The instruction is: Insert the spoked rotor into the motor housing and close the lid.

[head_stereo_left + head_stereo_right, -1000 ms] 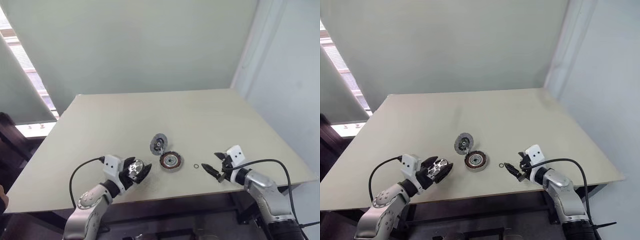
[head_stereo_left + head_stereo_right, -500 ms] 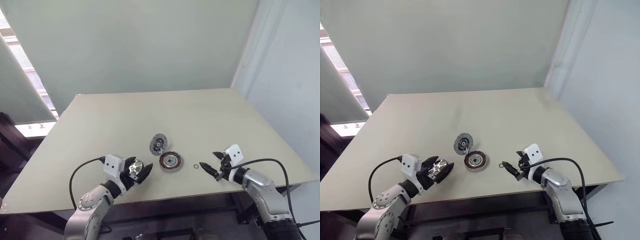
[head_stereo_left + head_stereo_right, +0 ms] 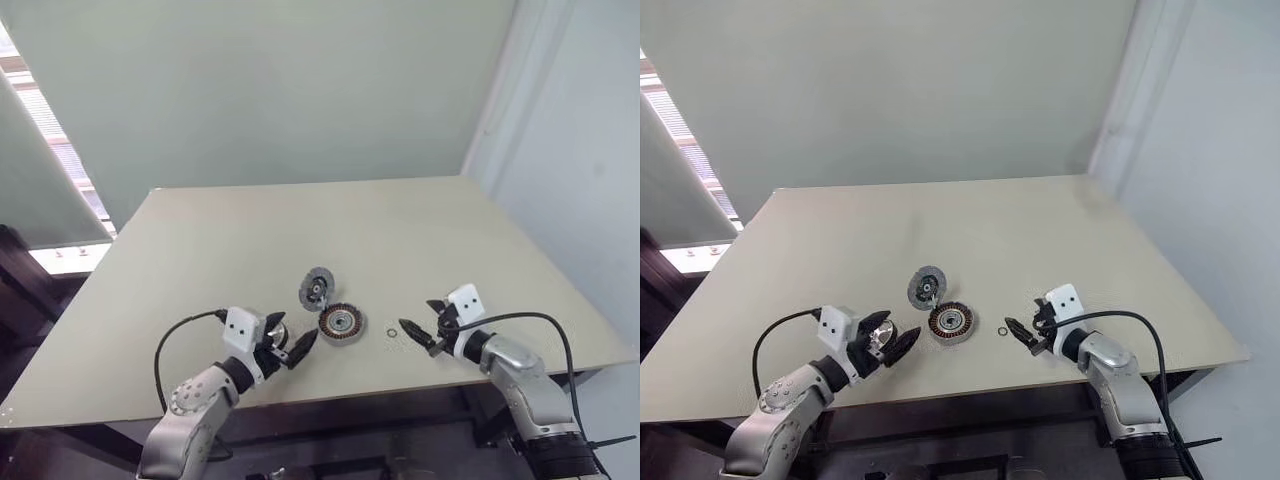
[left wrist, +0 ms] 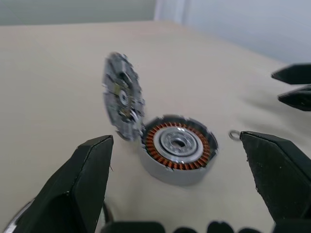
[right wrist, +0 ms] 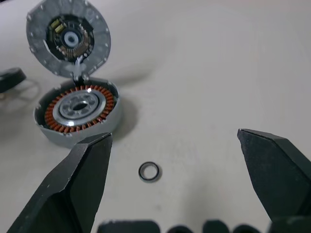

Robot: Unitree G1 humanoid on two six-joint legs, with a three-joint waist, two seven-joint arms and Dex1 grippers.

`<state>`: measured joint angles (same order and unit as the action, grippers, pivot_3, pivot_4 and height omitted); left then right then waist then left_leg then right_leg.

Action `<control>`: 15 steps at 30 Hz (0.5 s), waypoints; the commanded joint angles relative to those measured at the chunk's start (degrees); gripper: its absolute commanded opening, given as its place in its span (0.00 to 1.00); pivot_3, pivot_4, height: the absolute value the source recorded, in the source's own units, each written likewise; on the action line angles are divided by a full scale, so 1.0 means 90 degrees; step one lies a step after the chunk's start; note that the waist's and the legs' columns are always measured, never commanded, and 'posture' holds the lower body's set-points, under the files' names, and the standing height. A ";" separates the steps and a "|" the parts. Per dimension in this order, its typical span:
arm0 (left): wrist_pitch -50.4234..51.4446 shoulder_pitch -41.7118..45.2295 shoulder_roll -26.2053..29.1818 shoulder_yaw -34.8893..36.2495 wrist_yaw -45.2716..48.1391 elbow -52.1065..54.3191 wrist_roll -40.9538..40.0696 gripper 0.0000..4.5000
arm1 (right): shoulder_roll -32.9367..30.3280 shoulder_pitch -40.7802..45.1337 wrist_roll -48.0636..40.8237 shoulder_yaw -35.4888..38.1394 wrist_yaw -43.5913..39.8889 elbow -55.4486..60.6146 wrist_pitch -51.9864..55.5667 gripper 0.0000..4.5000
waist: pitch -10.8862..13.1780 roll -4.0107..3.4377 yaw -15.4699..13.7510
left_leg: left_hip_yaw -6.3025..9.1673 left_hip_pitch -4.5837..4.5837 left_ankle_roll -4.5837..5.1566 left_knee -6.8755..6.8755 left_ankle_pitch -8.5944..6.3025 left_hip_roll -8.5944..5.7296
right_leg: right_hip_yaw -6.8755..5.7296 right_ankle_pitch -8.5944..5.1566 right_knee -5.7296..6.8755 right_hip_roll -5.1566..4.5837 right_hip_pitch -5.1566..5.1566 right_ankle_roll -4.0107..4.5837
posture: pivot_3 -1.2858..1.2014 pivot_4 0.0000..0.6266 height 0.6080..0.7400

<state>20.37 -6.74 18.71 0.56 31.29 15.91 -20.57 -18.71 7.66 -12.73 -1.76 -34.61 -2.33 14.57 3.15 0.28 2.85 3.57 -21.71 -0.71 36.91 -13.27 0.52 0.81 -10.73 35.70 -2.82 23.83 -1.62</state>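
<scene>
Steel spoked rotor (image 3: 877, 340): probably stiff, slick, weighty. I'd pinch across its dark rim. Left gripper (image 3: 898, 335), right gripper (image 3: 1018, 322) spread, empty.

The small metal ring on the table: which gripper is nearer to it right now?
Right. The right gripper has its fingertips just beside the small metal ring; the left gripper sits short of the motor housing, on its left side.

Our left gripper (image 3: 290, 350) has swung right, closer to the motor housing (image 3: 341, 321), with the spoked rotor (image 3: 878, 338) beside its fingers. Our right gripper (image 3: 418, 331) has edged toward the small ring (image 3: 390, 333).
</scene>
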 commanded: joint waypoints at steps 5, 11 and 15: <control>-0.0501 0.0040 0.0054 -0.0135 0.0187 -0.0154 0.0246 0.99 | 0.0298 0.0151 0.0296 -0.0153 0.0296 -0.0471 -0.0306 1.00 | 0.0002 -0.0003 -0.0001 | 0.0000 -0.0001 -0.0001 0.0000 0.0000 0.0001 | 0.0001 0.0000 0.0002 0.0000 0.0001 0.0000 | 0.52 0.00 1.00; -0.0645 0.0071 0.0118 -0.0295 0.0315 -0.0318 0.0408 0.99 | 0.0433 0.0275 0.0406 -0.0233 0.0355 -0.0864 -0.0351 1.00 | 0.0003 -0.0004 0.0000 | -0.0002 -0.0001 -0.0001 0.0002 0.0000 0.0000 | 0.0002 0.0000 0.0002 -0.0001 0.0000 0.0000 | 0.52 0.00 1.00; -0.0697 0.0100 0.0152 -0.0375 0.0374 -0.0402 0.0484 0.99 | 0.0539 0.0337 0.0468 -0.0287 0.0373 -0.1113 -0.0451 1.00 | 0.0003 -0.0006 -0.0001 | -0.0001 -0.0001 0.0001 0.0000 0.0001 0.0001 | 0.0002 0.0000 0.0003 0.0000 0.0001 0.0000 | 0.52 0.00 1.00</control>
<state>15.50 -6.76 19.52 -2.21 34.07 11.59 -16.80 -14.21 8.94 -8.82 -4.37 -31.40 -12.79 12.23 3.17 0.23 2.84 3.56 -21.72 -0.68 36.91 -13.25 0.53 0.83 -10.73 35.73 -2.81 23.84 -1.62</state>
